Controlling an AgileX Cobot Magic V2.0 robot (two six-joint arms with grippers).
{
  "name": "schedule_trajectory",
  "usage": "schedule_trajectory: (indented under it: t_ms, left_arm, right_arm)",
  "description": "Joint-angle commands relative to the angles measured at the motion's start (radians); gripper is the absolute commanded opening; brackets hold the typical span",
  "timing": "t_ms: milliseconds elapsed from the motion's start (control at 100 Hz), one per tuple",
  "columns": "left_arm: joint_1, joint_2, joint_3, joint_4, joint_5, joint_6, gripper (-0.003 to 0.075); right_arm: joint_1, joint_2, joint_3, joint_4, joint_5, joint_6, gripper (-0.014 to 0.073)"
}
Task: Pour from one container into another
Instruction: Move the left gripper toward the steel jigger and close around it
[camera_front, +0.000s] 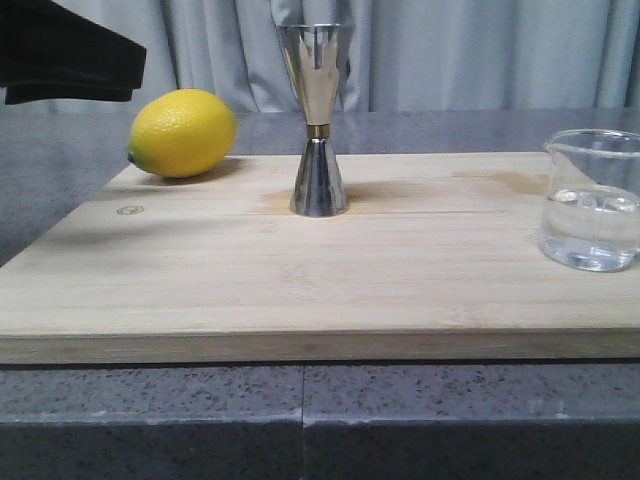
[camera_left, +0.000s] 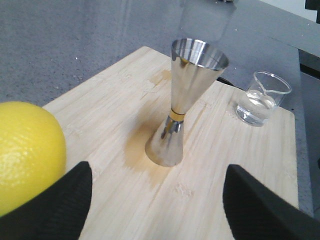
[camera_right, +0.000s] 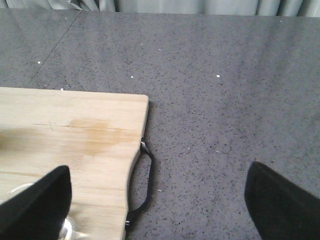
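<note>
Steel jigger (camera_front: 317, 125) upright mid-board; clear glass beaker (camera_front: 592, 200), part-filled with clear liquid, upright far right.

Soft, even indoor light, fairly dim and cool. The steel jigger (camera_front: 318, 120) carries bright streaked reflections and throws a faint shadow on the board (camera_front: 300, 290); the lemon (camera_front: 182, 132) casts a soft one beneath it. Both wrist views blur the dark jaws at close range. The worktop (camera_right: 225, 100) shows a mild sheen.
</note>
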Motion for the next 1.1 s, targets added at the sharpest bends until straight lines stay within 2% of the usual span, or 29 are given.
schedule_trajectory:
  t_ms: [0,310,530,920,1090]
  left_arm:
    - [-0.024,-0.024,-0.029,-0.129,0.096,0.075,0.0504]
    - [-0.128,-0.022,-0.029,-0.256,0.096,0.229,0.0504]
    - [-0.171,0.049,-0.029,-0.301,0.095,0.259,0.0504]
    - [-0.259,0.199,-0.029,-0.309,0.095,0.381,0.0504]
    - [-0.264,0.241,-0.059,-0.309,0.095,0.381,0.0504]
  right_arm:
    - [0.002,0.009,-0.038,-0.009,-0.068,-0.009,0.0638]
    - [0.002,0.009,-0.038,-0.009,-0.068,-0.009,0.0638]
    - [0.002,0.009,-0.038,-0.009,-0.068,-0.009,0.0638]
    - [0.002,0.009,-0.038,-0.009,-0.068,-0.009,0.0638]
    - [0.002,0.009,-0.038,-0.009,-0.068,-0.009,0.0638]
